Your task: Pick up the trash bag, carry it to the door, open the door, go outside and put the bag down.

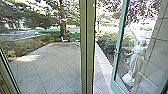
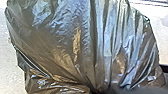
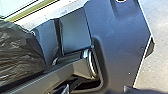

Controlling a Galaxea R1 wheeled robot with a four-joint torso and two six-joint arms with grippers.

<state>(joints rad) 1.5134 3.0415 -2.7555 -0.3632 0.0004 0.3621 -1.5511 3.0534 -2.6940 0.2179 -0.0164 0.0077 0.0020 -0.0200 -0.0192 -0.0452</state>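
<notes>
The green-framed glass door [image 1: 117,53] stands swung outward at the right of the head view, with an opening between it and the middle post. In the left wrist view the dark, shiny trash bag [image 2: 77,47] looms large, its plastic gathered into a bunch at my left gripper [image 2: 100,89], which is shut on it. The side of the trash bag [image 3: 17,53] also appears in the right wrist view, beyond the robot's jointed bar. A dark part of my right gripper [image 3: 130,90] shows there, apart from the bag.
A thick olive post [image 1: 87,47] stands straight ahead, beside the opening. Outside lies a tiled patio [image 1: 50,67] with a pale curb [image 1: 102,58] along its right edge. A white statue [image 1: 136,61] shows through the door's glass. Bushes and a tree [image 1: 63,28] stand farther off.
</notes>
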